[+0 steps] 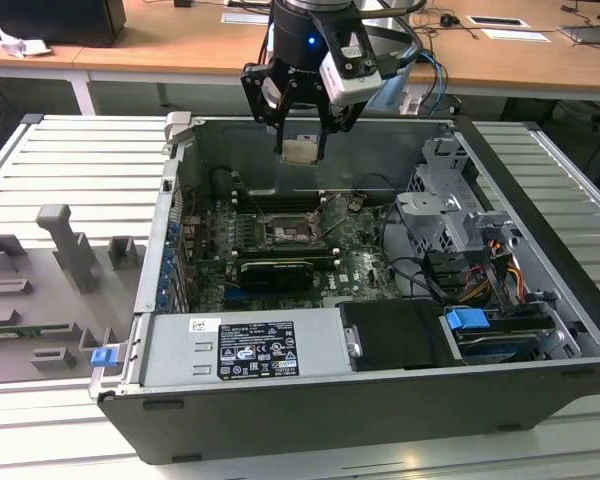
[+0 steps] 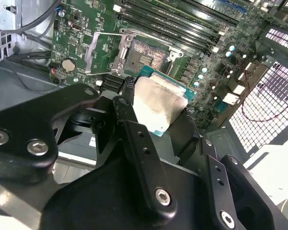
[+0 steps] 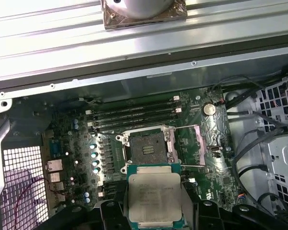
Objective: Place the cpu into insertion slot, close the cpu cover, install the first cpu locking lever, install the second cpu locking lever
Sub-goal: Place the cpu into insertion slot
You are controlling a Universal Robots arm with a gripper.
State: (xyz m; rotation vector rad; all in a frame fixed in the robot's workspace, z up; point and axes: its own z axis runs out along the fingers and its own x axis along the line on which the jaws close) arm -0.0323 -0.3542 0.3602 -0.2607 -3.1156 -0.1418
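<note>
Ribbed grey tabletop [image 1: 60,150] bearing an open computer case [image 1: 280,420]. The gripper [image 1: 300,148] is clamped on the cpu [image 3: 154,196]; the uncovered insertion slot [image 3: 147,148] lies below it, well apart. Placement appears in hand, calling for square alignment.

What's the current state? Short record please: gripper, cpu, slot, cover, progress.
gripper: shut on the cpu, raised above the open computer case
cpu: held by its edges, metal top visible in both wrist views, clear of the motherboard
insertion slot: empty, dark recess exposed
cpu cover: swung open beside the insertion slot
progress: cpu not yet placed, cpu cover not yet closed
</note>
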